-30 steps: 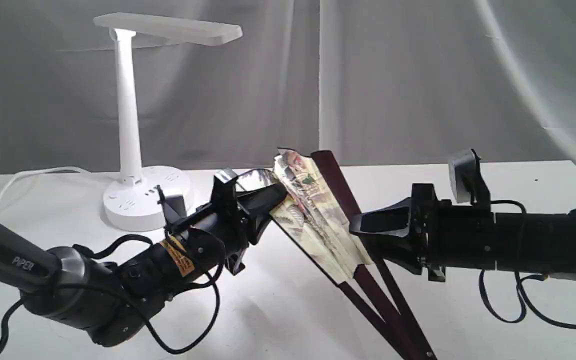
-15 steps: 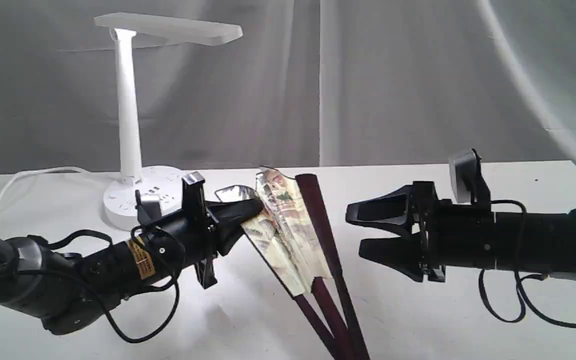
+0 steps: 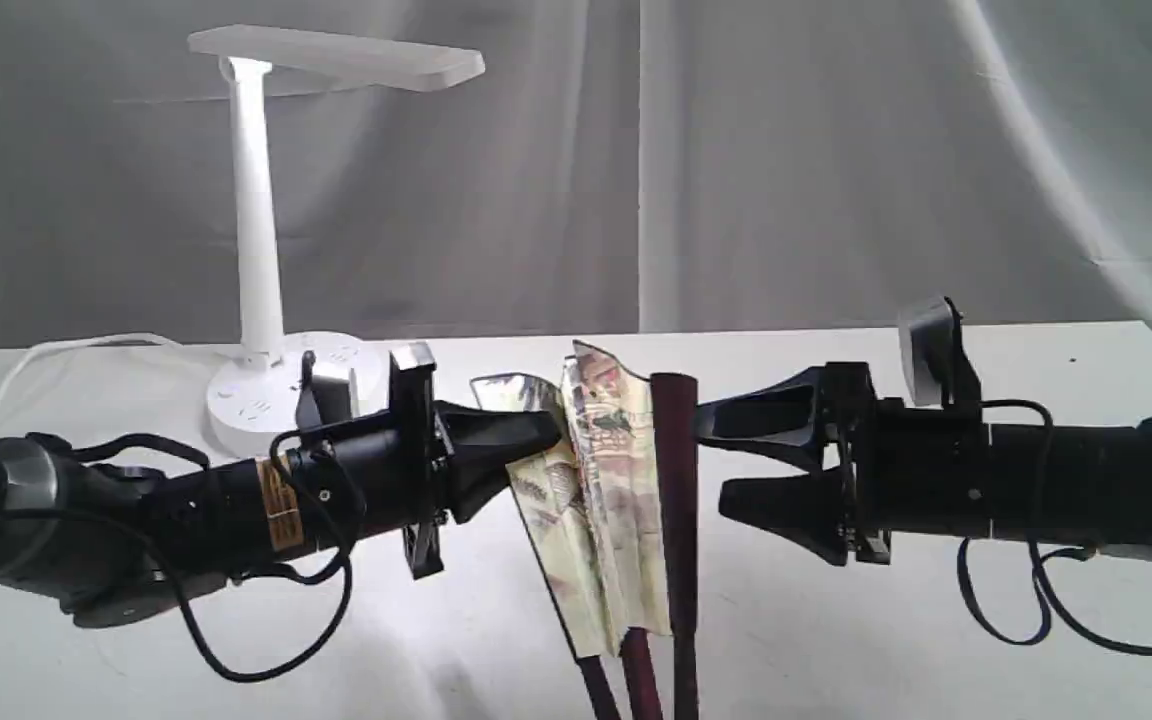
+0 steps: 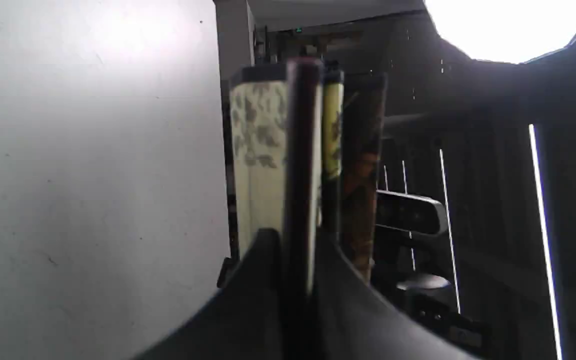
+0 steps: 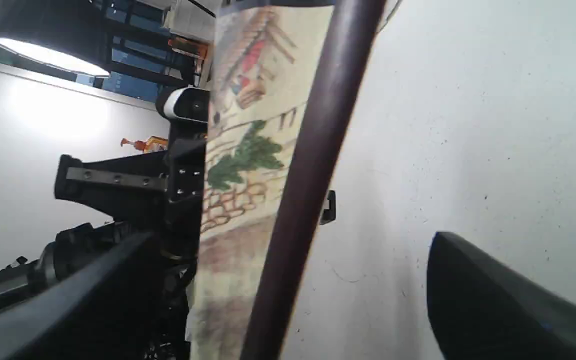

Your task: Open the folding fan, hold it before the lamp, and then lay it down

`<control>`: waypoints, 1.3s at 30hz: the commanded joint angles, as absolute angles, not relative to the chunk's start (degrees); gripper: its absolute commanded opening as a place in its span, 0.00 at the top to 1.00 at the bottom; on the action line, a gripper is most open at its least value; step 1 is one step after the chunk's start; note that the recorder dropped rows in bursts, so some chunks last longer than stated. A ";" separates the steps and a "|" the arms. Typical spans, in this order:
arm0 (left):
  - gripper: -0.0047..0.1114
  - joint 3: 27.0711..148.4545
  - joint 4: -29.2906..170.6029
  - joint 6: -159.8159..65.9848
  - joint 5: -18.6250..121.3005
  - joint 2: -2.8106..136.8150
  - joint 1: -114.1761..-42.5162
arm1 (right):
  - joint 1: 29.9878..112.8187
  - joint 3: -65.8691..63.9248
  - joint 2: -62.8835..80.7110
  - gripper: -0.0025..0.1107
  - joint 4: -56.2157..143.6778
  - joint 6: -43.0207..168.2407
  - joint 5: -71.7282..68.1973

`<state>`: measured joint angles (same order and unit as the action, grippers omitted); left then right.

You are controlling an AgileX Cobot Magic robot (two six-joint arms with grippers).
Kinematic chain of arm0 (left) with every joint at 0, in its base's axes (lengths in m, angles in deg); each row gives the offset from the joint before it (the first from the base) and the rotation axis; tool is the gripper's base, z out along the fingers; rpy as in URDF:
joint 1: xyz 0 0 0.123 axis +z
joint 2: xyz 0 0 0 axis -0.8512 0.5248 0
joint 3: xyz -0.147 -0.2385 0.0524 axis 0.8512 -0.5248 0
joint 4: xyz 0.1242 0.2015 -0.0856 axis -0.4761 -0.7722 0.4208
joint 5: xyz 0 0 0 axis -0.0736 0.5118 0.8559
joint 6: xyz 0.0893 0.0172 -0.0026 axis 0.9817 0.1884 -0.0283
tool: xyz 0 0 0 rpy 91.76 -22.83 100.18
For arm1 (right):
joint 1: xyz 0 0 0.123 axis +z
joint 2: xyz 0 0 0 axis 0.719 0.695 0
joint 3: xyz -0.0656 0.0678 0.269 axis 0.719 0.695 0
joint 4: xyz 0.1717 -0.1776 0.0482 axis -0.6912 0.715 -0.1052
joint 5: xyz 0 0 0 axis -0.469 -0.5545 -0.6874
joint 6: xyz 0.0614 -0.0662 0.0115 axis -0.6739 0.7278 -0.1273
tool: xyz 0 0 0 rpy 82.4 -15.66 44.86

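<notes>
The folding fan (image 3: 601,480) stands barely spread between the arms, its pivot cut off at the lower edge. The left gripper (image 3: 541,445) pinches its leftmost rib (plain in the wrist view). The right gripper (image 3: 712,460) gapes beside the outer rib, contact unclear. The lamp (image 3: 254,230) stands farther back, left, near the table's (image 3: 936,620) rear edge.
</notes>
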<state>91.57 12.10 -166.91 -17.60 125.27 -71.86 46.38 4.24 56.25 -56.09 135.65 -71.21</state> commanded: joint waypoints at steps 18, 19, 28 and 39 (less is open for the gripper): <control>0.96 91.41 13.06 -173.55 -18.62 124.05 -75.95 | 48.60 4.45 55.95 0.58 -56.22 135.05 -71.73; 0.96 91.41 13.06 -173.55 -18.62 124.05 -75.95 | 48.60 4.45 55.95 0.58 -56.22 134.91 -71.73; 0.96 91.41 11.68 -173.55 -18.62 124.05 -75.95 | 47.44 4.45 55.95 0.59 -56.22 134.92 -71.73; 0.96 91.41 9.65 -173.45 -18.62 124.05 -75.95 | 45.42 4.45 55.95 0.59 -56.22 134.77 -71.73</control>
